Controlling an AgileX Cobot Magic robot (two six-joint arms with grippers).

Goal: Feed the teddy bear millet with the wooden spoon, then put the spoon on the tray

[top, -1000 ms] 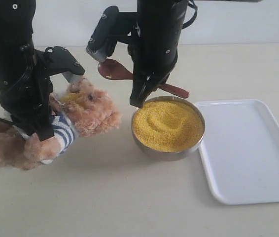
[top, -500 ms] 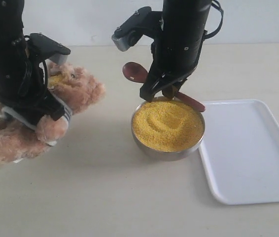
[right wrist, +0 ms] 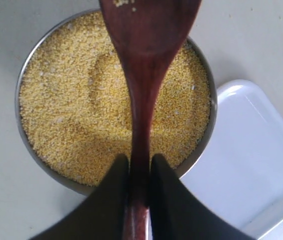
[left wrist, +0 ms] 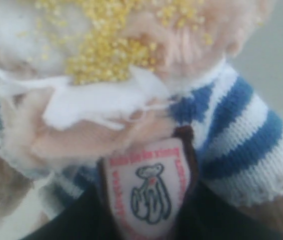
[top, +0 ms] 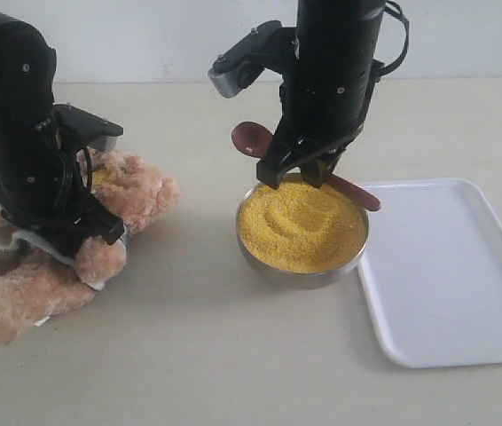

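Observation:
The teddy bear [top: 136, 191] lies at the left with its head toward the bowl. My left gripper [top: 87, 226] is shut on its striped torso. In the left wrist view the dark fingers flank the chest badge [left wrist: 149, 190], and loose millet grains [left wrist: 101, 50] stick to the bear's muzzle. My right gripper [top: 302, 173] hangs over the far rim of the metal bowl [top: 300, 273] of millet [top: 301, 222]. It is shut on the handle of the wooden spoon [top: 251, 139], whose oval end [right wrist: 149, 25] holds only a few grains. The white tray [top: 451, 275] lies right of the bowl.
The tray [right wrist: 261, 150] nearly touches the bowl's right side. Beige tabletop [top: 215, 355] stretches across the front, and a pale wall runs behind the table.
My left arm has swung the bear down and to the left, away from the spoon. My right gripper has carried the spoon slightly rightward, still above the bowl.

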